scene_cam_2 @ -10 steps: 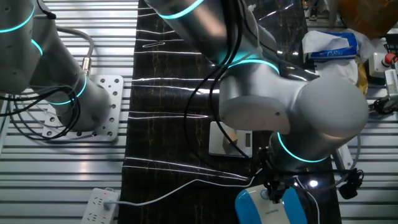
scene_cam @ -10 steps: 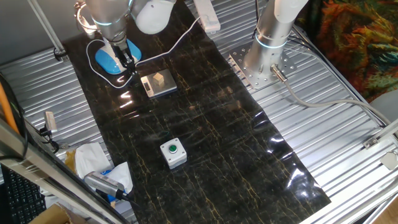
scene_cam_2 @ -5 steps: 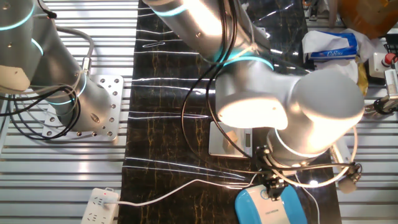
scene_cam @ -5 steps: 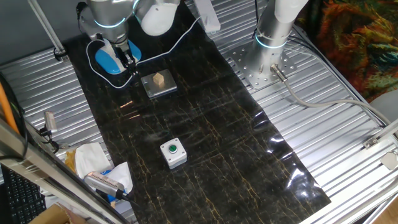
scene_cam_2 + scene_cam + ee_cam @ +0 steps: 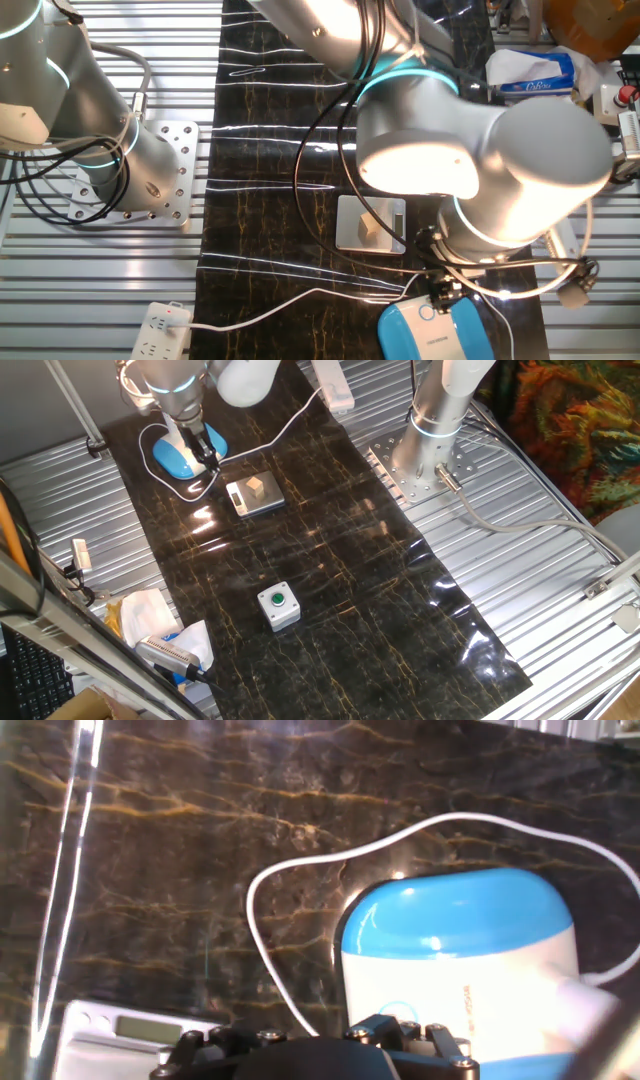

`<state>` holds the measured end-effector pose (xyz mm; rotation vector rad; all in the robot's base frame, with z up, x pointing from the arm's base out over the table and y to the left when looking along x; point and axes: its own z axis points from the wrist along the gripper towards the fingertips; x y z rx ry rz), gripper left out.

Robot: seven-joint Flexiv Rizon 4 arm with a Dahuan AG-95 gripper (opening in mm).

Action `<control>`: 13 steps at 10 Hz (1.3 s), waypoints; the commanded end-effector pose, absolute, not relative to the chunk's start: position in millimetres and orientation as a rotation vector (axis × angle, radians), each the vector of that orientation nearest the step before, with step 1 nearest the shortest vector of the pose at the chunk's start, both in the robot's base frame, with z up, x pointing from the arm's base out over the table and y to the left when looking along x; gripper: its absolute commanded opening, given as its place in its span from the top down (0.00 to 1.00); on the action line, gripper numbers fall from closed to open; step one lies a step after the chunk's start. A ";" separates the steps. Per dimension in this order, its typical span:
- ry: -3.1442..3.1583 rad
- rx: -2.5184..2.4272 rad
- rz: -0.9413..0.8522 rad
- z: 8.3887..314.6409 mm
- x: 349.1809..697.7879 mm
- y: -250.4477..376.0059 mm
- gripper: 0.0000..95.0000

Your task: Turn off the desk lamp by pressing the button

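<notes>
The desk lamp (image 5: 455,970) sits on its sky-blue base at the mat's far corner with the gripper (image 5: 440,297) just over it, can't tell its finger state, so I'd centre on the tiny button (image 5: 399,1011) and press straight down, gently.

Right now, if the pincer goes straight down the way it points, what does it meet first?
Most likely the desk lamp, on its sky-blue base near the button. The pincer hangs just above it; exact depth is unclear.
</notes>
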<state>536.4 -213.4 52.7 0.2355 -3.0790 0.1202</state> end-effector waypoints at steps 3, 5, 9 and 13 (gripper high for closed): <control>-3.076 0.220 0.120 50.1 536.8 -214.8 0.40; -3.081 0.213 0.146 45.0 538.0 -216.5 0.20; -3.079 0.210 0.141 38.9 538.9 -218.6 0.20; -3.090 0.231 0.163 20.9 534.8 -222.6 0.20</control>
